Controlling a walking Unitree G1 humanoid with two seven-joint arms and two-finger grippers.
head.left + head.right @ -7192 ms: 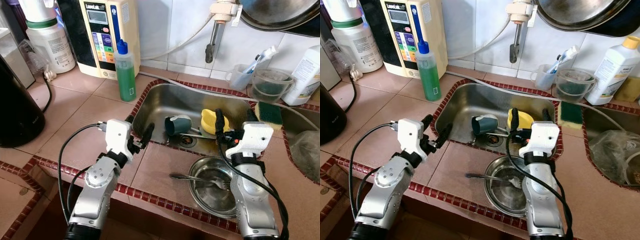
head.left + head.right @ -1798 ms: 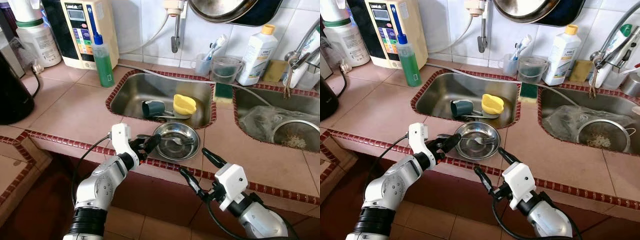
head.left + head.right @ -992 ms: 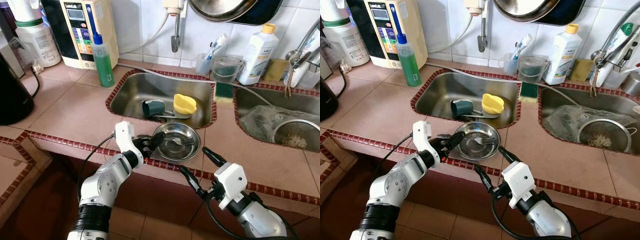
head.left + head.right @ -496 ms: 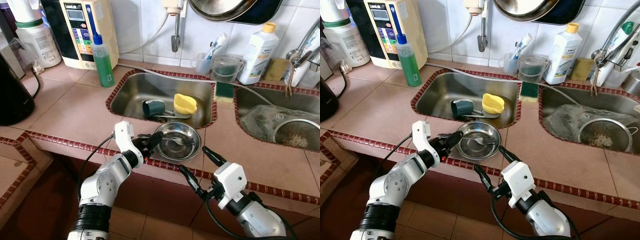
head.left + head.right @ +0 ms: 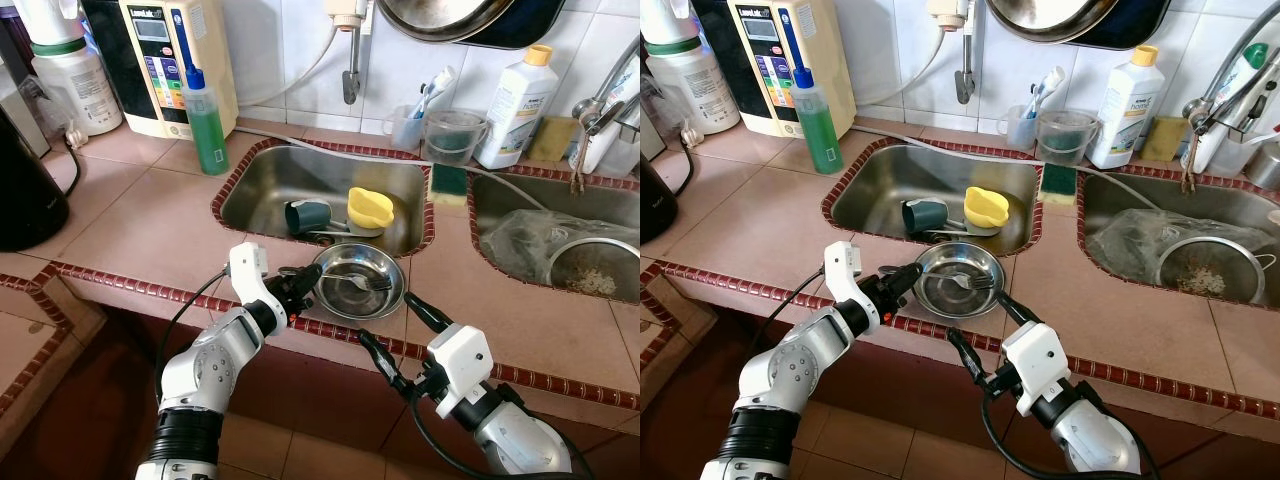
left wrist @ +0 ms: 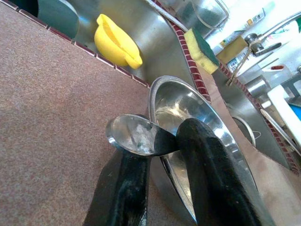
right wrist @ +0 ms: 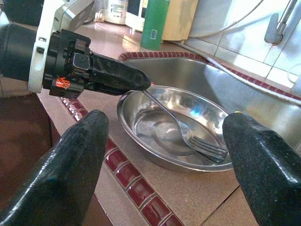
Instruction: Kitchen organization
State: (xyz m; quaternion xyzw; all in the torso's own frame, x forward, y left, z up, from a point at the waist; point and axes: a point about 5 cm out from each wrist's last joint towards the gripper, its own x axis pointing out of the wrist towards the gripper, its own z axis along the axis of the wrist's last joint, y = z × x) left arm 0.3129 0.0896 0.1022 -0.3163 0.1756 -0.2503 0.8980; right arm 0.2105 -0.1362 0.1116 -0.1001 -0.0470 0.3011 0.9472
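Observation:
A steel bowl (image 5: 394,291) sits on the tiled counter just in front of the left sink, with a fork (image 5: 366,282) lying in it. My left gripper (image 5: 304,286) is at the bowl's left rim, shut on the flat end of the fork's handle (image 6: 132,136), which pokes out over the counter. The right wrist view shows the fork (image 7: 189,135) with its tines resting in the bowl (image 7: 207,106). My right gripper (image 5: 398,335) hangs open above the counter's front edge, its fingers apart and pointing at the bowl.
The sink (image 5: 260,190) holds a yellow cup (image 5: 368,207) and a teal cup (image 5: 306,216). A green soap bottle (image 5: 208,126) stands at the back left, a sponge (image 5: 449,180) between the sinks. The right sink holds a strainer (image 5: 592,278) and a plastic bag.
My left gripper has crept forward to the bowl's rim and closed on the fork handle. The bowl has slid a little to the right. The right arm has moved back and down.

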